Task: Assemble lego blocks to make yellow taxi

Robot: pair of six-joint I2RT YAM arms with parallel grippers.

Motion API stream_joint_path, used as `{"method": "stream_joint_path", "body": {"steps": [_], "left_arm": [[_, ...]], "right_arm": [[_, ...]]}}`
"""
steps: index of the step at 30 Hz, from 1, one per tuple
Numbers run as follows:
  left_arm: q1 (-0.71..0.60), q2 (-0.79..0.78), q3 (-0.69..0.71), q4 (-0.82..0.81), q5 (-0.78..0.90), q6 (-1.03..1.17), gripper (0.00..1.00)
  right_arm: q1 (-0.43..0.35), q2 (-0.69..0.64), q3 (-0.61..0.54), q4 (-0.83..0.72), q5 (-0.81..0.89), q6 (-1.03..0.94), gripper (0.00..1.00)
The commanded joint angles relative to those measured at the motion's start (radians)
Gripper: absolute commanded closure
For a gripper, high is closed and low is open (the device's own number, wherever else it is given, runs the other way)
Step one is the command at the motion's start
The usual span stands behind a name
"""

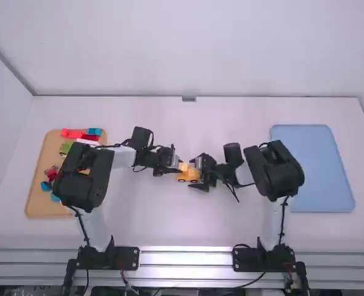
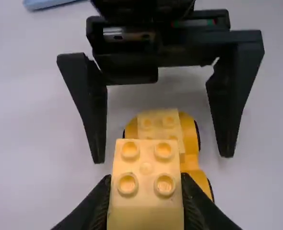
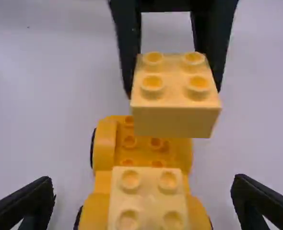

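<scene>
In the high view my left gripper (image 1: 173, 164) and right gripper (image 1: 199, 172) meet mid-table around the orange wheeled base (image 1: 189, 177). My left gripper (image 2: 146, 201) is shut on a yellow 2x2 brick (image 2: 147, 165); in the right wrist view this brick (image 3: 176, 98) hangs above the far part of the base (image 3: 140, 152). Another yellow brick (image 3: 147, 196) sits on the base's nearer part. Around that end, my right gripper (image 3: 142, 196) stands open, its fingers apart on both sides of the base without touching it.
A wooden tray (image 1: 39, 200) with red, blue and green blocks lies on the left, partly under the left arm. The blue tray (image 1: 311, 166) lies on the right, beside the right arm.
</scene>
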Motion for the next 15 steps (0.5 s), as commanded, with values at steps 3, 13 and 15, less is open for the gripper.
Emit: {"method": "stream_joint_path", "body": {"steps": [3,13,15], "left_arm": [[-0.002,-0.001,-0.071,0.110,-0.006,-0.185,0.84],[-0.002,-0.001,-0.143,0.245,0.003,-0.264,0.92],[-0.002,0.000,-0.143,0.244,-0.001,-0.264,0.92]], "right_arm": [[-0.022,0.082,0.059,0.014,-0.104,0.066,0.02],[-0.021,0.120,0.100,0.004,-0.134,0.066,0.35],[-0.026,0.120,0.101,-0.014,-0.136,0.064,0.48]]}}
